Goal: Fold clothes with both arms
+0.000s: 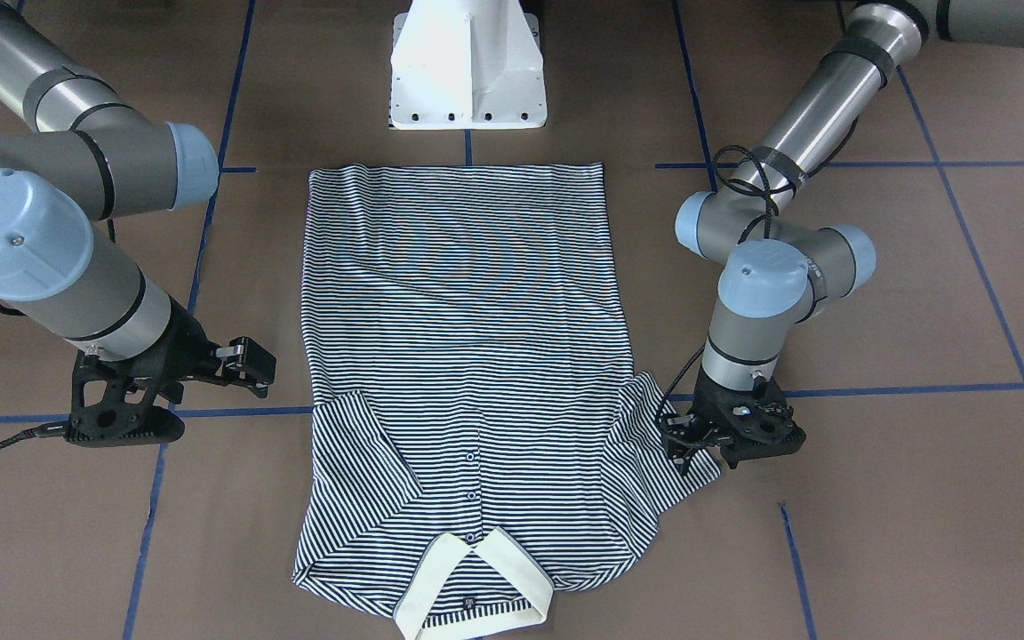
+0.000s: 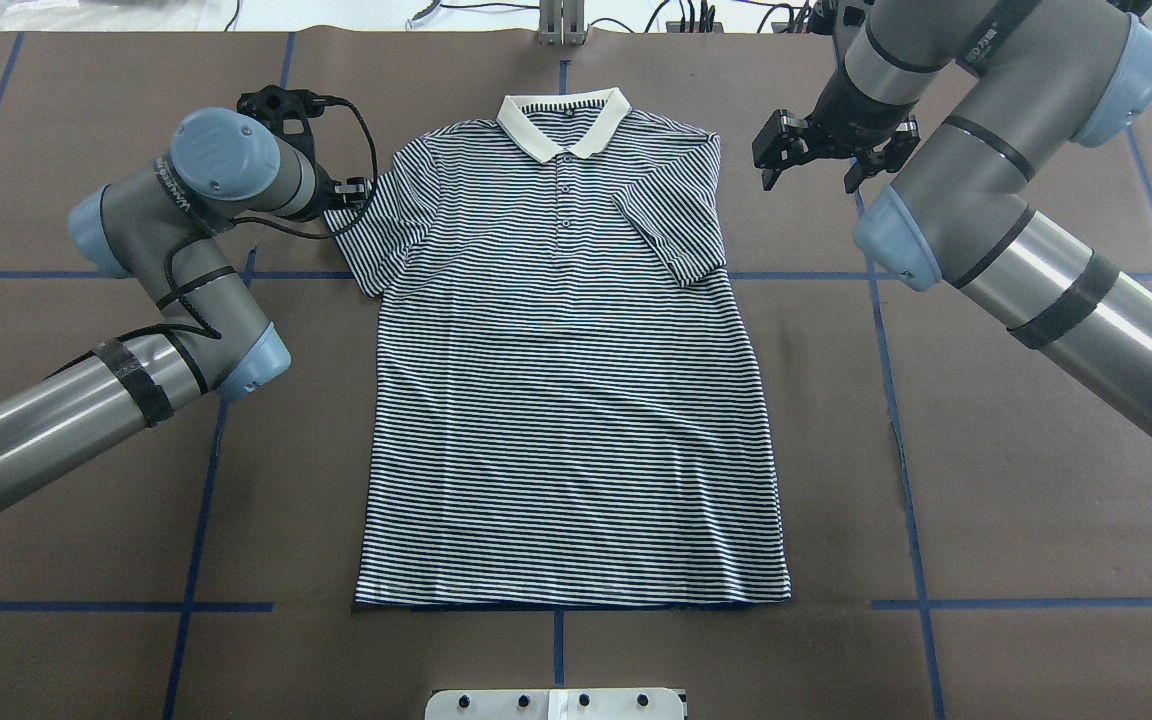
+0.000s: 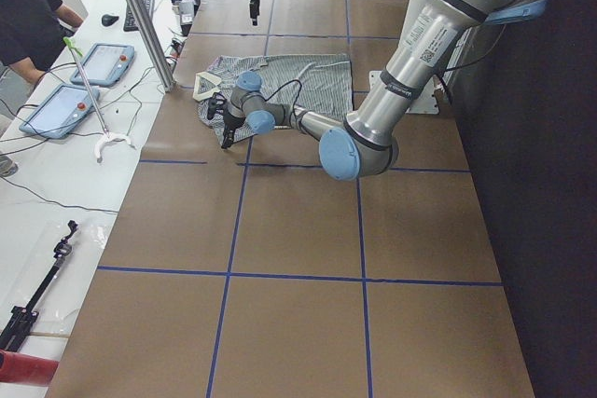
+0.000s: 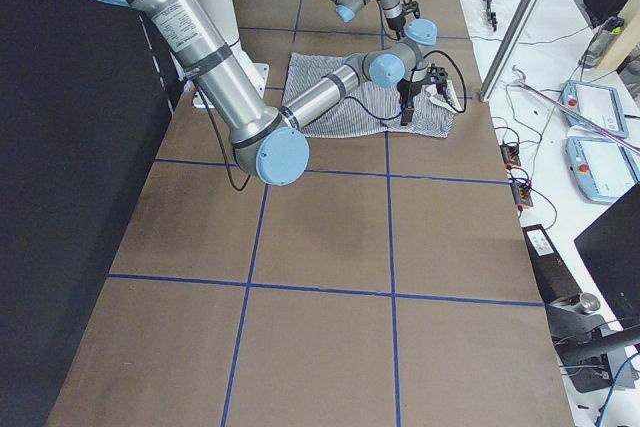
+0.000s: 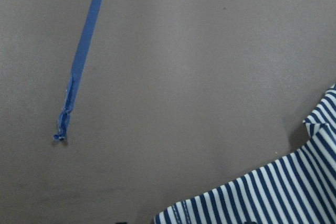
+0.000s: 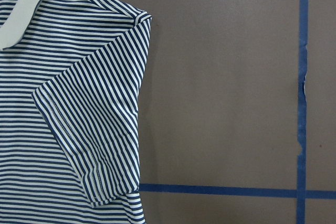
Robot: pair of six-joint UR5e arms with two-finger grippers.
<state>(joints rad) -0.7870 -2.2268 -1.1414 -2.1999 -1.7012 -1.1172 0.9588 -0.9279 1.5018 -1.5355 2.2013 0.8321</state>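
Observation:
The striped polo shirt [image 1: 468, 356] lies flat and face up on the brown table, its cream collar [image 2: 564, 120] on the far side from the robot. The sleeve on my right side [image 6: 68, 103] is folded in over the body. The sleeve on my left side [image 2: 366, 240] is spread out. My left gripper [image 1: 679, 442] is low at that sleeve's outer edge, fingers apart; the left wrist view shows the sleeve hem [image 5: 273, 192] at its bottom edge. My right gripper [image 2: 816, 155] is open and empty, above bare table to the right of the collar.
The white pedestal base [image 1: 468, 71] stands just behind the shirt's bottom hem. Blue tape lines [image 2: 896, 400] grid the brown table. Tablets and cables [image 3: 70, 90] lie on a white bench beyond the table's far edge, where a person stands.

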